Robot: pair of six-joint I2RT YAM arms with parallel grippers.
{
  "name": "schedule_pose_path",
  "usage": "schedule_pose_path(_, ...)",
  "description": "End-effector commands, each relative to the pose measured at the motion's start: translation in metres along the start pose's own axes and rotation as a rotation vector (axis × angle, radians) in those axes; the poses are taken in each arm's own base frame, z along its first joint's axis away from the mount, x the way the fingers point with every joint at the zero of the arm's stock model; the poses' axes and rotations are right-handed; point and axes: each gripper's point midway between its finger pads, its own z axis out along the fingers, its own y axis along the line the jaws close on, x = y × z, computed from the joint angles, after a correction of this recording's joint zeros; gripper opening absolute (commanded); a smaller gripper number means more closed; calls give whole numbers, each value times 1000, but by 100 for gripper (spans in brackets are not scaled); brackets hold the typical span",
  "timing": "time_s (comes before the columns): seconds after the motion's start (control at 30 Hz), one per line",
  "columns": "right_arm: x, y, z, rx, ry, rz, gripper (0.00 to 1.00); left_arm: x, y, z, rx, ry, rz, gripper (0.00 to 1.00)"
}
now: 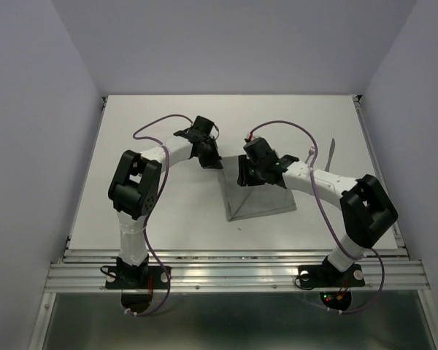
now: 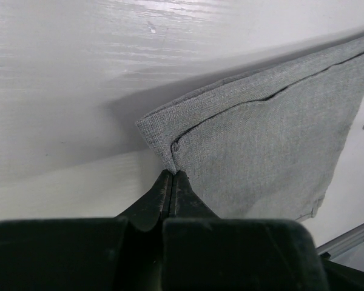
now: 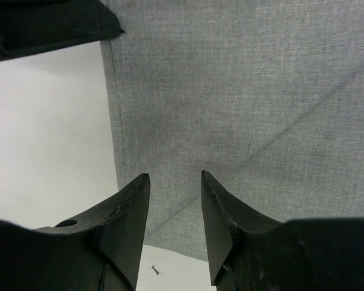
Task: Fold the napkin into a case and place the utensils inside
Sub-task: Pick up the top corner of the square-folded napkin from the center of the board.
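Observation:
The grey napkin (image 1: 259,198) lies folded on the white table, its layers showing in the left wrist view (image 2: 261,145). My left gripper (image 1: 210,162) is shut on the napkin's far left corner, pinched at the fingertips (image 2: 172,174). My right gripper (image 1: 247,178) is open just above the napkin's far part, with cloth (image 3: 242,91) under and between its fingers (image 3: 176,177) and nothing held. A silver fork (image 1: 311,153) and knife (image 1: 331,152) lie on the table to the right of the napkin.
White walls close in the table on three sides. A metal rail (image 1: 233,273) runs along the near edge. The left gripper's black body (image 3: 48,24) shows at the right wrist view's top left. A small dark speck (image 3: 153,270) lies by the napkin's near edge.

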Motion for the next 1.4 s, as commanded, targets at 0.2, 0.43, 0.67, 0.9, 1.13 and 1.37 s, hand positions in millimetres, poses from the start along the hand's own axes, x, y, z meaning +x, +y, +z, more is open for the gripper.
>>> schedule_pose_path(0.2, 16, 45, -7, -12, -92, -71, 53, -8, -20, -36, 70, -54, 0, 0)
schedule_pose_path(0.43, 43, 64, -2, 24, -88, -149, 52, -6, -17, -30, 61, -44, 1, 0)
schedule_pose_path(0.67, 58, 69, 9, 107, -92, -213, 53, -1, -10, -24, 47, -33, -5, 0)
schedule_pose_path(0.9, 68, 69, 20, 161, -93, -250, 50, -1, -10, -22, 47, -32, -6, 0)
schedule_pose_path(1.13, 71, 69, 22, 218, -111, -290, 41, -1, -9, -21, 49, -31, -9, 0)
schedule_pose_path(1.37, 79, 60, 30, 276, -100, -310, 37, 1, -9, -20, 53, -29, -9, 0)
